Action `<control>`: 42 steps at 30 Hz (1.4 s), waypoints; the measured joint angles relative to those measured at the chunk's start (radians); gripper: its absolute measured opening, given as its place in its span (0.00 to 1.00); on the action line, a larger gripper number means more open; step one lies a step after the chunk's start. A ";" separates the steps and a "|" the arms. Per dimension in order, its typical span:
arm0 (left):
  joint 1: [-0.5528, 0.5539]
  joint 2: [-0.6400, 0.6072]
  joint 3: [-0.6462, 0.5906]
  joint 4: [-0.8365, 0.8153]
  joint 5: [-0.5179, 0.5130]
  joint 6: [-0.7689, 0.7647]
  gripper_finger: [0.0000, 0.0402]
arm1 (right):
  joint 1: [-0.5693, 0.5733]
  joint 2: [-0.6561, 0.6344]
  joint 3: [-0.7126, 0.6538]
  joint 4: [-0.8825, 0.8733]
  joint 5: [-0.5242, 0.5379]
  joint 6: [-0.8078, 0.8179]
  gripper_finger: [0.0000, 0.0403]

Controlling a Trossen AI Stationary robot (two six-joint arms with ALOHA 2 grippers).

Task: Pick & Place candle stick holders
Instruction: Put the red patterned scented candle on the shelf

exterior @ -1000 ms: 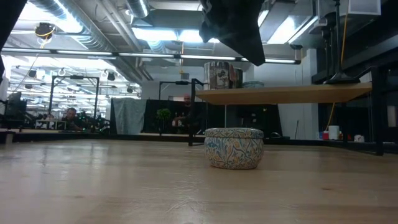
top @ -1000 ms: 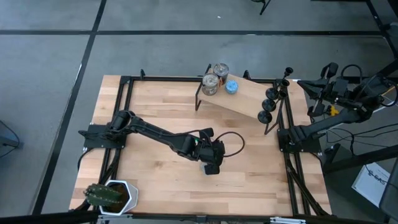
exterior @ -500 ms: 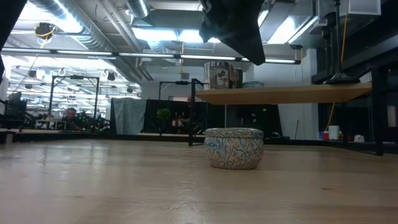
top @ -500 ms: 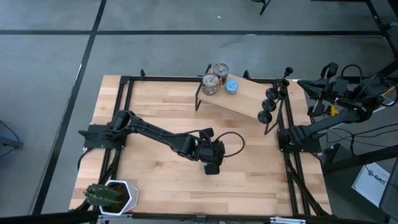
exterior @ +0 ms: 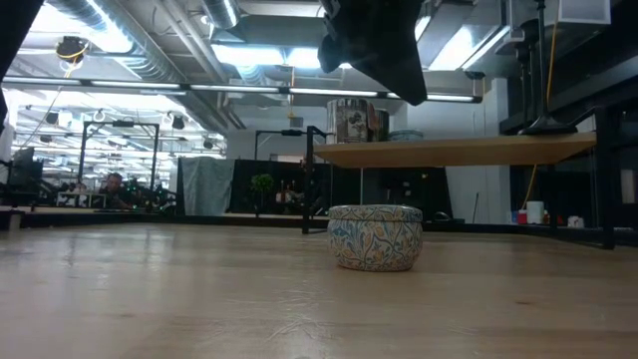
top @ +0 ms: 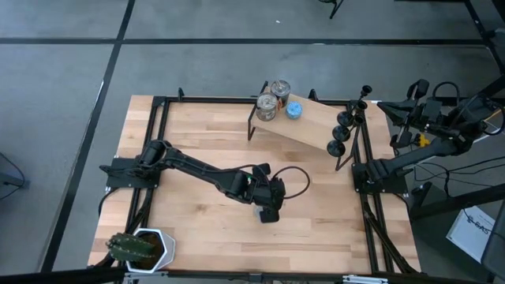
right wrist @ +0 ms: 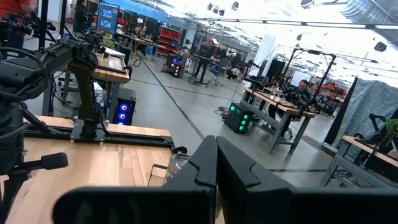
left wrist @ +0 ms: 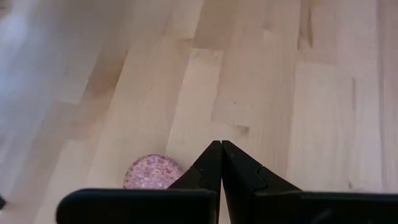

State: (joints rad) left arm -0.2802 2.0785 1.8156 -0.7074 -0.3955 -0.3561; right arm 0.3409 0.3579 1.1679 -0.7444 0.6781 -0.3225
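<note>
Three black candle stick holders (top: pixel 364 93) (top: pixel 344 119) (top: pixel 337 147) stand in a row on their round bases at the right end of the raised wooden shelf (top: pixel 312 125). My left gripper (top: pixel 268 207) is shut and empty. It hovers over the middle of the table, above a small round patterned tin (exterior: pixel 375 236) whose pinkish top (left wrist: pixel 153 172) shows beside the fingertips (left wrist: pixel 221 147) in the left wrist view. My right gripper (right wrist: pixel 216 144) is shut and empty, parked off the table's right edge, beyond the holders.
Two shiny cans (top: pixel 267 106) (top: pixel 280 88) and a blue disc (top: pixel 293 110) sit on the shelf's left end. A potted cactus (top: pixel 138 247) stands at the near left corner. Black frame rails (top: pixel 158 142) run along the table's left, right and far sides.
</note>
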 joint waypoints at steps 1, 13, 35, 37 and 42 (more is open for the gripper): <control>0.000 0.000 0.000 0.000 0.003 0.000 0.01 | 0.000 0.000 0.000 0.000 0.000 0.000 0.01; 0.000 0.000 0.000 0.000 0.004 0.000 0.02 | 0.000 0.000 0.000 0.000 0.000 0.000 0.01; -0.008 -0.001 -0.007 0.007 0.036 -0.029 0.22 | 0.000 0.000 0.000 0.000 0.000 0.000 0.01; -0.008 -0.003 -0.025 0.004 0.026 -0.058 0.29 | 0.000 0.000 0.000 0.000 0.000 0.000 0.01; -0.008 -0.003 -0.073 0.005 -0.008 -0.139 0.48 | 0.000 0.000 0.000 0.000 0.000 0.000 0.01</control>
State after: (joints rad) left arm -0.2882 2.0754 1.7424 -0.7026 -0.4040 -0.4947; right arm 0.3410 0.3576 1.1677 -0.7444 0.6783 -0.3224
